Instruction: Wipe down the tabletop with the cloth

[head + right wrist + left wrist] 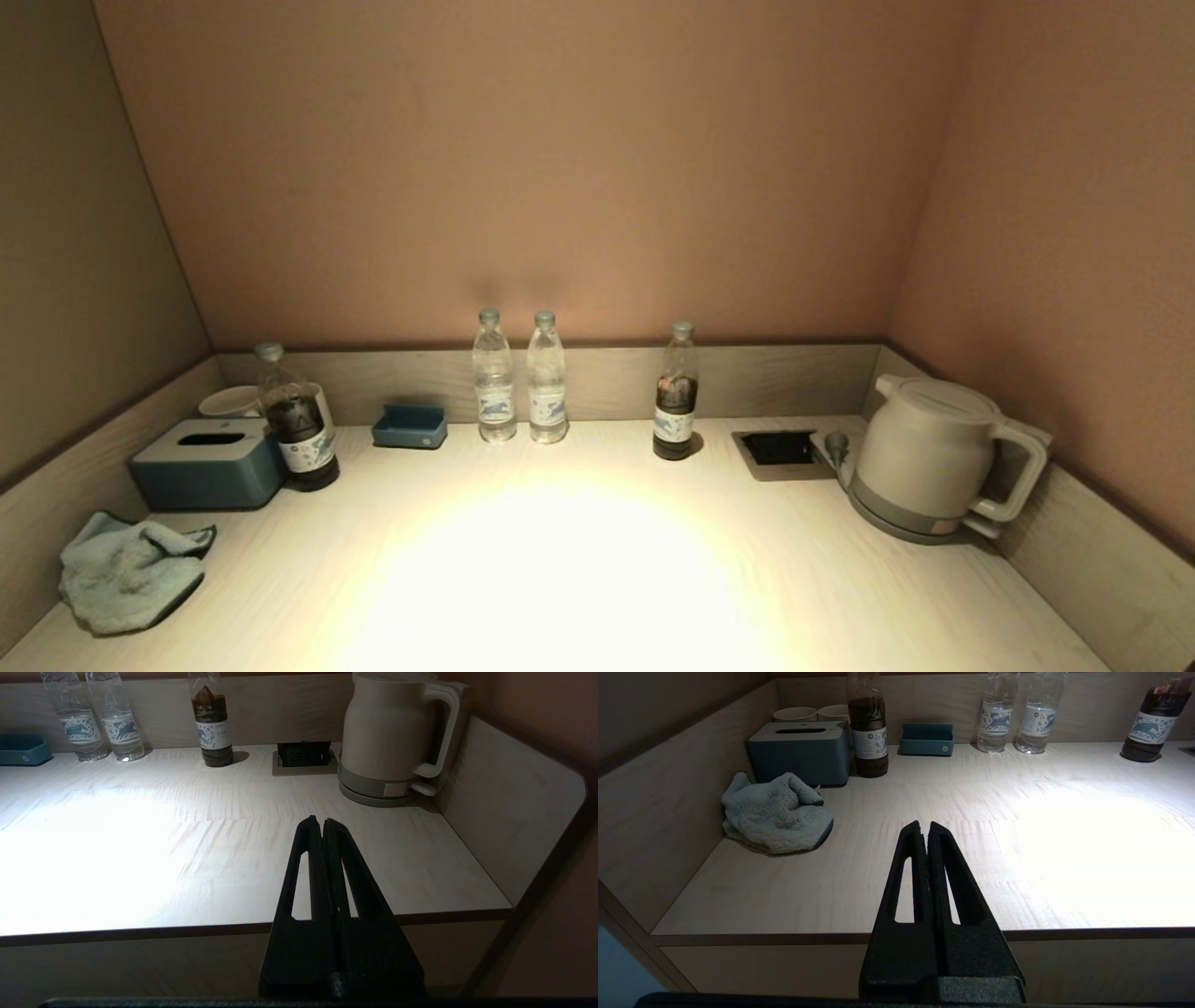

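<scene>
Cloth (126,569) crumpled, no clear axis.

Pale beige wood-grain tabletop (579,560); pale blue-grey fluffy cloth (126,571); blue-grey tissue box (207,464); teal tray (410,427); cream kettle (924,453), grey base; black grippers (923,828) (320,823).

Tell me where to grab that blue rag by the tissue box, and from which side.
Probably from above, pinching the raised folds in the middle of the cloth: it lies crumpled on the tabletop, with the left rim and tissue box crowding its sides. The shut left gripper must open first.
</scene>
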### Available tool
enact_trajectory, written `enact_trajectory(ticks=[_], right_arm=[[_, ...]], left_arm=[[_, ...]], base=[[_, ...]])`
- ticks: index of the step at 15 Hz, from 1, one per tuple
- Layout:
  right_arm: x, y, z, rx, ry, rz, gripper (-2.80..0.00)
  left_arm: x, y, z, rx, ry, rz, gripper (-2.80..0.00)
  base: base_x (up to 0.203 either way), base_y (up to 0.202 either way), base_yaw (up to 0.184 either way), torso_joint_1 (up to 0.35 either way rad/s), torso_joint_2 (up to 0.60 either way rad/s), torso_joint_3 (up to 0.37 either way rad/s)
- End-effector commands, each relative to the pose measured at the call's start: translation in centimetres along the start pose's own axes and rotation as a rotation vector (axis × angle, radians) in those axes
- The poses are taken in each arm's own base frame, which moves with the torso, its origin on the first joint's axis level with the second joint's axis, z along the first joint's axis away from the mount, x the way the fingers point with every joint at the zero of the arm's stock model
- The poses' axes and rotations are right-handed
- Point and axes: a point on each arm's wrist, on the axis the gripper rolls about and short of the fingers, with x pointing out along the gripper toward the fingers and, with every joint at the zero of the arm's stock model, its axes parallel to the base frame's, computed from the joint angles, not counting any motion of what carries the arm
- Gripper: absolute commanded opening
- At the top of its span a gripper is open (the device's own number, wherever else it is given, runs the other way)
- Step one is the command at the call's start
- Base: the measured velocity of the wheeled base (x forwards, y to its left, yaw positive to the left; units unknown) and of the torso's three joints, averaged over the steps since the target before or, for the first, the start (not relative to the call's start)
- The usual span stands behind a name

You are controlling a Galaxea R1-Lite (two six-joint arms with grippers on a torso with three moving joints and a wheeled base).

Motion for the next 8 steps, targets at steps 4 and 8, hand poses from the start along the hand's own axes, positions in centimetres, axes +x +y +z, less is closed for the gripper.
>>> enact_trajectory(ticks=[4,8], right_arm=[[0.01,0.0,0.01,0.0,0.001,0.001,-2.8],[0.01,0.0,0.01,-0.003,0.001,0.0,-2.8]], left_arm=[[0.0,0.0,0.0,0.0,0.0,-0.001,-2.8],[0.0,0.0,0.0,0.0,0.0,-0.001,-2.8]], base=[[0.0,0.0,0.0,0.0,0.0,0.0],[0.0,0.0,0.0,0.0,0.0,0.0]])
